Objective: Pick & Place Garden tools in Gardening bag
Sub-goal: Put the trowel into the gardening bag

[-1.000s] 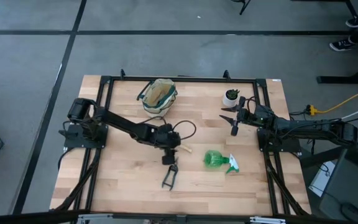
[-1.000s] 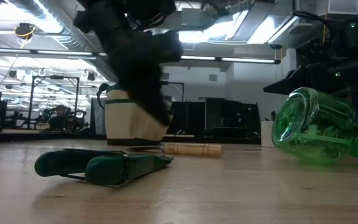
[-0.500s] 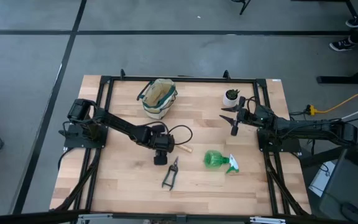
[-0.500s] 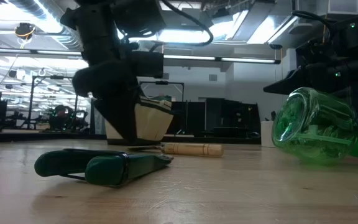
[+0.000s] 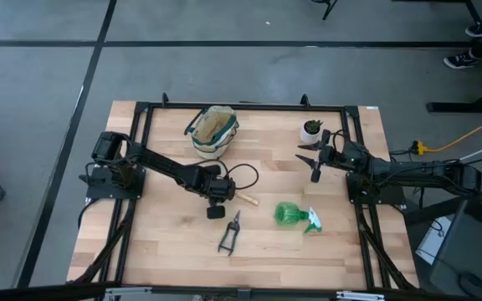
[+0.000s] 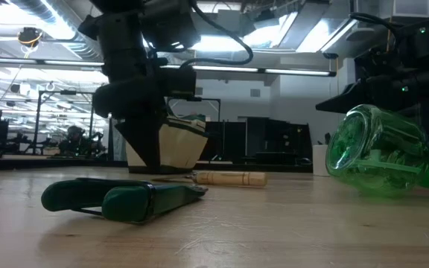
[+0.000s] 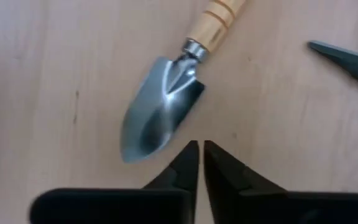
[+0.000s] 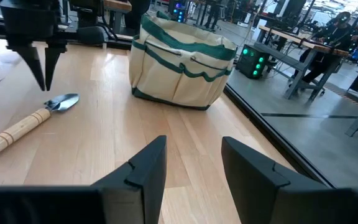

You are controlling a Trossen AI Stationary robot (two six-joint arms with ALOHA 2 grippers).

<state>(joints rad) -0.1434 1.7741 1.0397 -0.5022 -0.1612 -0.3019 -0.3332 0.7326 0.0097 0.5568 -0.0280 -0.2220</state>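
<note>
The trowel [image 7: 157, 115] lies flat on the table, its wooden handle [image 5: 245, 199] pointing toward the right edge. My left gripper [image 7: 201, 146] is shut and empty, its tips just beside the blade's point, fingers pointing down [image 5: 214, 212]. The dark green pruning shears [image 5: 229, 234] lie nearer the front. The green spray bottle [image 5: 291, 215] lies on its side to the right. The beige gardening bag [image 5: 213, 130] stands upright at the far middle. My right gripper [image 8: 194, 155] waits open at the far right [image 5: 315, 164], empty. No hand rake shows.
A small potted plant in a white pot [image 5: 311, 129] stands at the far right, close to my right gripper. A black frame rail [image 5: 241, 107] runs round the table. Bare wood [image 5: 157, 242] lies at the near left.
My left gripper has moved a little toward the table's left edge, off the trowel's handle and over toward its blade, and its fingers have come together with nothing in them. The trowel, shears and bottle lie where they were.
</note>
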